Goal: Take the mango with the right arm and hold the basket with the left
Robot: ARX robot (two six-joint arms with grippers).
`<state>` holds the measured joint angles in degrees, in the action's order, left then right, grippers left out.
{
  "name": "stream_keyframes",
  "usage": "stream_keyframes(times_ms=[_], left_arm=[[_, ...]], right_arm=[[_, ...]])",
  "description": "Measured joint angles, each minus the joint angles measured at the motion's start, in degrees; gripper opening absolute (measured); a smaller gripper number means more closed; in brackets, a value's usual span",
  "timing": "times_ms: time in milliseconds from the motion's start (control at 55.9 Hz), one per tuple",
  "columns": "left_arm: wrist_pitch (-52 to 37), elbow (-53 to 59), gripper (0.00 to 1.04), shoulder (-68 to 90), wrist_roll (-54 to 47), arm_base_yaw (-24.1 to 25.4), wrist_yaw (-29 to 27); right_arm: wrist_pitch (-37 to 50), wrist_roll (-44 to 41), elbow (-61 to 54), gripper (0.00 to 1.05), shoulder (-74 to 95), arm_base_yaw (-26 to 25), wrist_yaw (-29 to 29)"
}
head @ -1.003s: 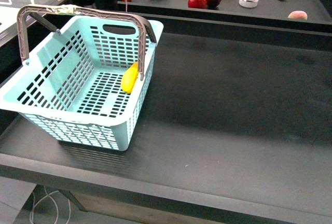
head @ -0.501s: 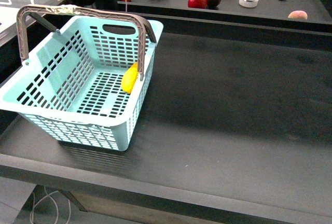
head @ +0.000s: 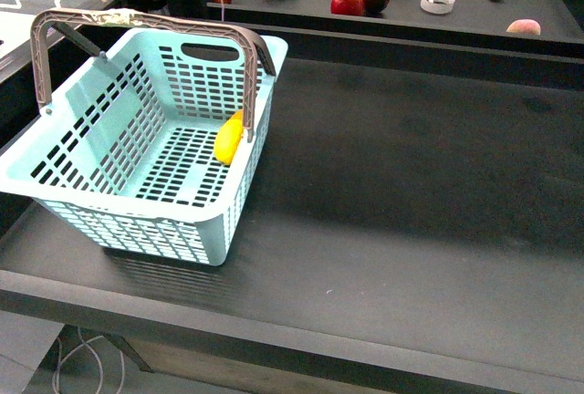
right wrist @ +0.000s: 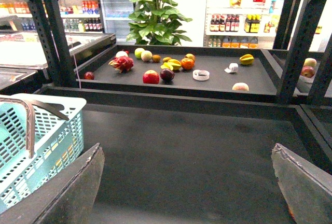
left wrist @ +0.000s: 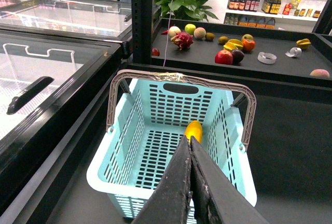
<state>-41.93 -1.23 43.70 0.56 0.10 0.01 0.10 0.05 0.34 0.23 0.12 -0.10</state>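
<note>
Yellow mango (head: 228, 138) is lying inside the basket (head: 82, 189) on the surface (head: 411, 193), unchanged over the last second. Left claw (left wrist: 190, 146) is hovering closed and empty above; right claw (right wrist: 187, 182) is gaping empty, so both grasps remain.

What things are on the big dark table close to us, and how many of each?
basket: 1
mango (lying inside the basket): 1
Total: 2
</note>
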Motion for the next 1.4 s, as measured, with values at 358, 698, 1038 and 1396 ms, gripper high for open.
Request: stream_keyframes(times_ms=[358,698,1038,1396], left_arm=[[15.85,0.07,0.02,-17.62,-0.09,0.0,0.0],[25.77,0.09,0.02,-27.8,-0.11,0.0,0.0],[31.61,0.09,0.02,-33.62,-0.11,0.0,0.0],[41.75,0.07,0.02,-43.39,-0.11,-0.02,0.0]], right_arm=[[0.0,0.0,0.0,0.96,0.0,0.0,0.0],[0.0,0.0,0.0,0.96,0.0,0.0,0.0],[0.0,0.0,0.0,0.96,0.0,0.0,0.0],[0.0,0.0,0.0,0.96,0.0,0.0,0.0]])
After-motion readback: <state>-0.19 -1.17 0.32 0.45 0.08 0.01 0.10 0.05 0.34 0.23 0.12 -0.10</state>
